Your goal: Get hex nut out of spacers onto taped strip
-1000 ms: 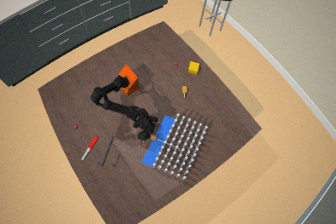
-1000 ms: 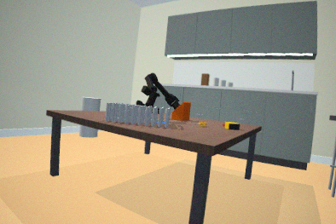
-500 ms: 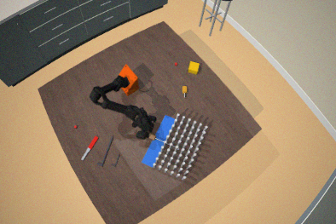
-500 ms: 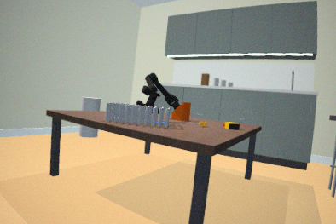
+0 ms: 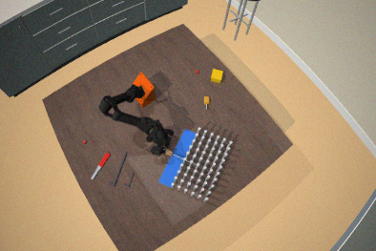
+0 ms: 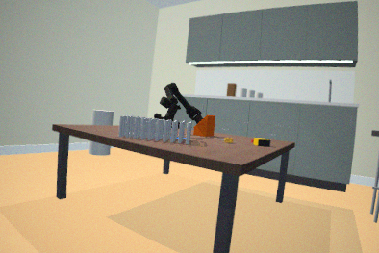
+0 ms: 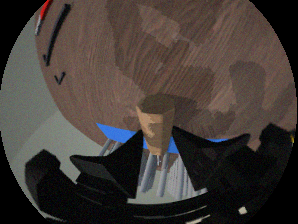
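Observation:
My gripper (image 5: 165, 151) (image 7: 157, 131) is shut on the tan wooden handle (image 7: 154, 122) of a tool, just in front of the spacer field. The tool's thin metal shaft (image 5: 179, 157) runs from the handle across the blue taped strip (image 5: 167, 178) (image 7: 113, 132) to the rows of spacers. Its tip is lost among them. The grey metal spacers (image 5: 231, 143) (image 6: 173, 132) (image 7: 162, 181) appear upright in the top and exterior views. The hex nut cannot be made out in any view; the spacers may hide it.
A long black hooked tool (image 5: 120, 169) (image 7: 56, 32), a short one (image 5: 131, 178) (image 7: 60, 78) and a red-handled tool (image 5: 104, 160) lie left of the strip. An orange wedge (image 5: 145, 94) (image 6: 207, 126), a small orange-yellow object (image 5: 206, 100) and a yellow block (image 5: 217, 75) (image 6: 261, 141) are farther back.

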Available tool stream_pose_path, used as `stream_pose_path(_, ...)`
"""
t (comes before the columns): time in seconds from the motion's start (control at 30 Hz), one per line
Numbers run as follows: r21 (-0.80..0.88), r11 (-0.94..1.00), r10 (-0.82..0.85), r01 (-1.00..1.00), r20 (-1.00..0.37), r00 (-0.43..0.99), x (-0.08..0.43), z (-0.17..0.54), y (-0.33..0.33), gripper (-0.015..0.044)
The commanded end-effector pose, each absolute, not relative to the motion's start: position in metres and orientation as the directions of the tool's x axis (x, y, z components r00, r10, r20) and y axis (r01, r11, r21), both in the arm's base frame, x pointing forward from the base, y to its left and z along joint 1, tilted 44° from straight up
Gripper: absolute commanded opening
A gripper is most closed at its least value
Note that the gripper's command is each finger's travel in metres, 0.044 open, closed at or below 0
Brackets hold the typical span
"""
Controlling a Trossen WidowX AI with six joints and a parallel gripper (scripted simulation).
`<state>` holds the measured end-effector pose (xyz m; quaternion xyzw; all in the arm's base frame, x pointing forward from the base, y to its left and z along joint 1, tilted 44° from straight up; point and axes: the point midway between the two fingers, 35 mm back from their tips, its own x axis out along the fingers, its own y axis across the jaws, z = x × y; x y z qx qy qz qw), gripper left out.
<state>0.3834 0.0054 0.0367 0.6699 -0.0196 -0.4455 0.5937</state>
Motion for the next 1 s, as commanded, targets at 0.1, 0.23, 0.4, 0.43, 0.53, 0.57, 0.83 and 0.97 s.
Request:
stream_pose_path(0.1,0.810,-0.293,-0.549,0.508,-0.578,0.604,0.379,0.037,0.004,0.0000)
stream_pose_path(0.23,0.810,-0.293,-0.549,0.508,-0.578,0.604,0.377,0.037,0.002,0.0000)
stream_pose_path(0.4,0.810,-0.293,-0.549,0.509,-0.578,0.604,0.375,0.038,0.001,0.0000)
stream_pose_path(0.43,0.810,-0.293,-0.549,0.509,-0.578,0.604,0.374,0.039,0.000,0.0000)
stream_pose_path(0.53,0.810,-0.293,-0.549,0.509,-0.578,0.604,0.373,0.039,-0.001,0.0000)
stream_pose_path(0.57,0.810,-0.293,-0.549,0.509,-0.578,0.604,0.372,0.039,-0.001,0.0000)
stream_pose_path(0.83,0.809,-0.293,-0.549,0.509,-0.578,0.604,0.368,0.041,-0.004,0.0000)
stream_pose_path(0.97,0.809,-0.293,-0.549,0.509,-0.578,0.603,0.366,0.041,-0.005,0.0000)
